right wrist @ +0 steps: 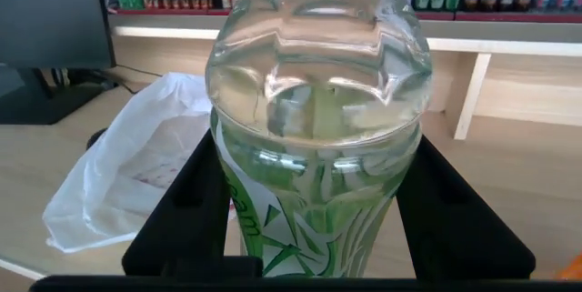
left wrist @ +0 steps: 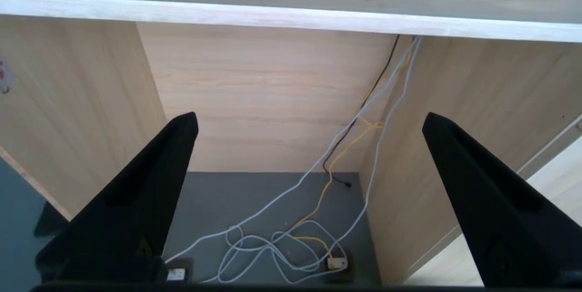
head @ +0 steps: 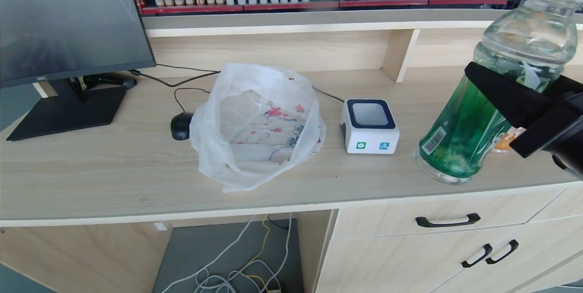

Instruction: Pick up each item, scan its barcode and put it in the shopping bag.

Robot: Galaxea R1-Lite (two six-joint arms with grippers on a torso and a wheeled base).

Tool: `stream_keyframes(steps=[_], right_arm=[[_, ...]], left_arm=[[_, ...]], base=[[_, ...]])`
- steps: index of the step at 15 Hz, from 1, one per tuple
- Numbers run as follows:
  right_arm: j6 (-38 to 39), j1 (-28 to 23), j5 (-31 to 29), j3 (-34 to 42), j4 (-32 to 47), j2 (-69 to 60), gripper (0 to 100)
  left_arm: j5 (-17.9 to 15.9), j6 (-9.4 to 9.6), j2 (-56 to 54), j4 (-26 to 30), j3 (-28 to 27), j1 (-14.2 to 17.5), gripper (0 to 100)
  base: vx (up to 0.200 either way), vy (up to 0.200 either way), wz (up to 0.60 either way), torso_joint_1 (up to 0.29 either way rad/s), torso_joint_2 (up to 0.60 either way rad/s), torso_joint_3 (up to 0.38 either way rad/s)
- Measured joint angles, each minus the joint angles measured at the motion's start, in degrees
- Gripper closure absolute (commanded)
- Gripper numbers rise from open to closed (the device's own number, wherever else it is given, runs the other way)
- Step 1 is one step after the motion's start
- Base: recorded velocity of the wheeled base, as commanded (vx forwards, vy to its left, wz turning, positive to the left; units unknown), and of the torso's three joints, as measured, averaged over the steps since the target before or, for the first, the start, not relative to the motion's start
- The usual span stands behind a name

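Right gripper clamps bottle mid-body, scanner at its 9 o'clock; likely heavy, slick, rigid enough; left gripper wide.

left claw spread wide | low, before counter | cables on floor beneath

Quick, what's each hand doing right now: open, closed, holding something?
Left hand: open, holding nothing.
Right hand: closed on the clear plastic bottle with a green label.

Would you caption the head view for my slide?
Right pincer holds a tilted bottle; scanner and open shopping bag sit on counter.
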Motion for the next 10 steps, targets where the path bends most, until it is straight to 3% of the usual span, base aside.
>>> stream_keyframes(steps=[3,10], right_arm=[[-2.34,0.01,-0.02,-3.86,1.18,1.71,100],[-9.65,-0.07,0.00,-20.83,11.63,9.53,100]], left_arm=[[0.02,0.00,0.00,0.02,0.00,0.00,0],[0.00,0.00,0.00,0.02,0.00,0.00,0]], base=[[0.000,0.000,0.00,0.000,0.00,0.000],[0.000,0.000,0.00,0.000,0.00,0.000]])
